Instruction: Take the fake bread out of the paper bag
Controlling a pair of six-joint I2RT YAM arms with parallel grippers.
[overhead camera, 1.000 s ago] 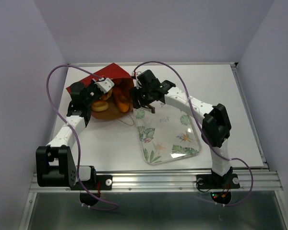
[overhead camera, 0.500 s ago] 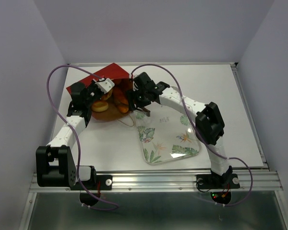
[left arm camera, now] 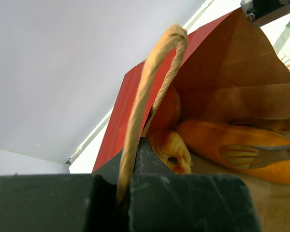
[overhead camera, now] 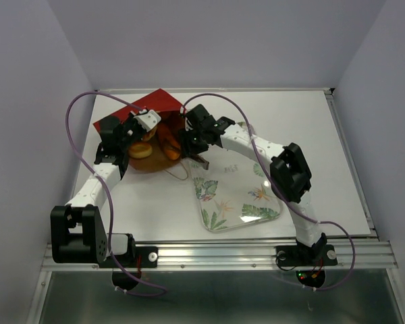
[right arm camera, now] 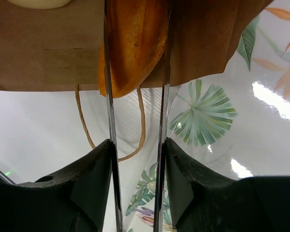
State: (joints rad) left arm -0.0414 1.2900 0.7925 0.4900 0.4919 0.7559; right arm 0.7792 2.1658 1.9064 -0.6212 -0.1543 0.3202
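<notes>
- Since a second ago we see the right gripper (overhead camera: pixel 187 137) has pushed from the tray (overhead camera: pixel 256 202) edge into the mouth of the paper bag (overhead camera: pixel 145 108).
- The thin metal arms of its tongs are clamped on the long loaf (right arm camera: pixel 133 43), glossy orange-gold, its long axis running along the tongs.
- The loaf lies inside the bag, on its brown inner wall.
- The left gripper (left arm camera: pixel 123 200) is pinched on the twine handle (left arm camera: pixel 150 92).

Bag (left arm camera: pixel 232 63): matt paper, red outside, brown kraft inside; handle (left arm camera: pixel 150 92) rough twisted twine. Bread (right arm camera: pixel 135 38) glossy orange, smooth. Tray (right arm camera: pixel 241 125) shiny, leaf-printed.
</notes>
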